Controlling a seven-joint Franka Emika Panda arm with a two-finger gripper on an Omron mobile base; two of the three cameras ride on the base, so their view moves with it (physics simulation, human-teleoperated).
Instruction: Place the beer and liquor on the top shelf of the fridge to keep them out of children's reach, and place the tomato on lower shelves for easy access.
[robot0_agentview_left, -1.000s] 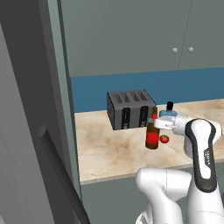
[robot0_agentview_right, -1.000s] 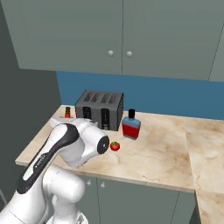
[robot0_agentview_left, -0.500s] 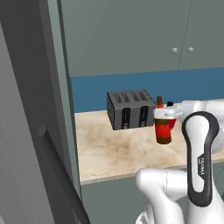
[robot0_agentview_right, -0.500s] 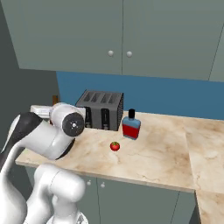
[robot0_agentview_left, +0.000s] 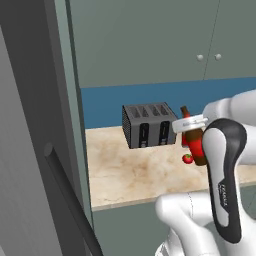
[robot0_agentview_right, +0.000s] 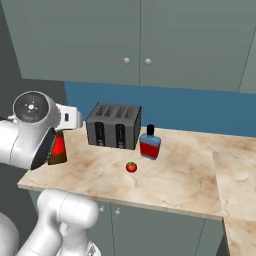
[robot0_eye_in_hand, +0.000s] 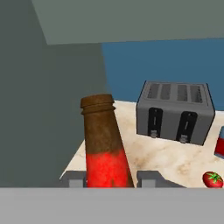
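Note:
My gripper (robot0_eye_in_hand: 109, 178) is shut on the beer (robot0_eye_in_hand: 105, 148), a slim brown bottle with a red label that is tilted between the two fingers. From the left base view the beer (robot0_agentview_left: 194, 142) is held just right of the toaster, over the counter. The liquor (robot0_agentview_right: 149, 143), blue above and red below with a black cap, stands on the counter just to the right of the toaster. The tomato (robot0_agentview_right: 131, 167) lies on the counter in front of the liquor. The fridge (robot0_agentview_left: 25, 125) stands at the left with its door swung open. Its top shelf and lower shelves are out of view.
A dark grey toaster (robot0_agentview_right: 113, 126) sits at the back of the marble counter (robot0_agentview_right: 175, 175) against a blue wall. Grey-green cupboards (robot0_agentview_right: 135, 40) hang above. The fridge door's long dark handle (robot0_agentview_left: 67, 195) runs down close to the counter's left end.
The arm has swung up and round with the beer in its grip, and the bottle has come up a little from beside the toaster. Liquor and tomato have stayed put.

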